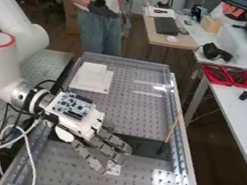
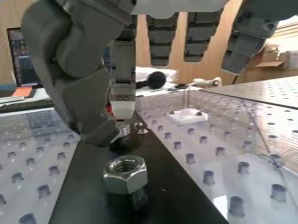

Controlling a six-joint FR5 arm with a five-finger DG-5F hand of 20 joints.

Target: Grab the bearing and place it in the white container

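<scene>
In the high view the hand hangs over the dark strip across the bench, its fingers stretched out. In the wrist view the hand has long fingers hanging straight, with the thumb bent down low over the black strip. A shiny metal ring, apparently the bearing, is right beside the thumb's tip and below a pale-tipped finger; whether they touch it I cannot tell. A low square white container lies on the bench's far left part in the high view.
A hex nut rests on the black strip near the ring. A small white base with thin pins stands beside the strip. A thin brown stick rises at the bench's right side. Cables hang by the arm.
</scene>
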